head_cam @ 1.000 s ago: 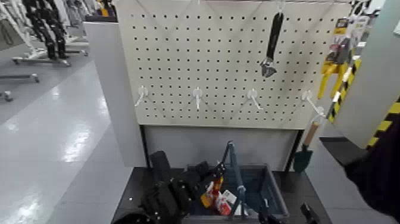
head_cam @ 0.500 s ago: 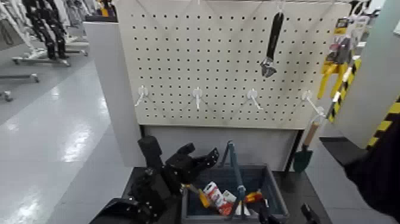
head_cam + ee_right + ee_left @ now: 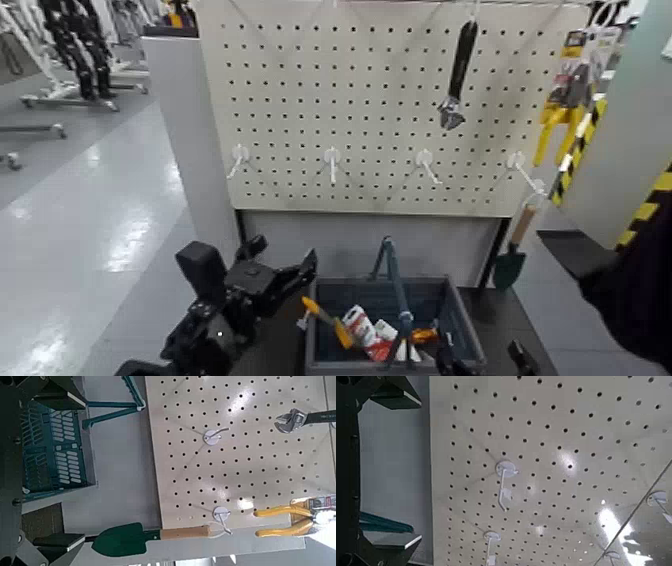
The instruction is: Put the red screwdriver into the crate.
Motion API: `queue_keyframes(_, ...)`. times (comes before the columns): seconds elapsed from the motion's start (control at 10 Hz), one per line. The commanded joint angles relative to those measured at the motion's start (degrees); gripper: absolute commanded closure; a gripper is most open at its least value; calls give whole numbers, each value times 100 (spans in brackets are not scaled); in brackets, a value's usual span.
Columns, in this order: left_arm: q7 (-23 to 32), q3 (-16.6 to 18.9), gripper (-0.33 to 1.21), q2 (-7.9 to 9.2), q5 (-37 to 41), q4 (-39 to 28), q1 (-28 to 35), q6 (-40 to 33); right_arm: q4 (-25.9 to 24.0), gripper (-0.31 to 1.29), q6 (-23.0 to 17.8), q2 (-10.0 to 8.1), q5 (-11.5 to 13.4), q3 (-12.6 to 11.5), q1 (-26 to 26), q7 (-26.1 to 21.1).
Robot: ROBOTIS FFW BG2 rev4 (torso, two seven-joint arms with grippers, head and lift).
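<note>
Lying in the crate (image 3: pixel 455 310) beside its upright handles, the red screwdriver (image 3: pixel 425 335) seemed home already. With jaws spread and empty, the left gripper (image 3: pixel 285 272) hung just outside the wall; swinging back carelessly, it might have clipped the rim. The right gripper (image 3: pixel 520 357) waited low.
</note>
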Motion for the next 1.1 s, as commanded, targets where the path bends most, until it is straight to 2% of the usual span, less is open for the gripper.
queue_keyframes(0.1,235,436,12,-57,-433,-363,634,-205,-6,13,-52,6,0,-20,21,7)
queue_keyframes(0.3,578,611,12,-110,-855,-539,1083,-398,29,13,-158,15,0,-47,39,7)
queue_keyframes(0.6,683,787,13,-207,-1216,-574,1513,-530,47,13,-167,33,18,-64,65,16)
queue_keyframes(1.1,833,734,13,-198,-1435,-670,1944,-688,38,13,-167,59,132,-108,83,-2)
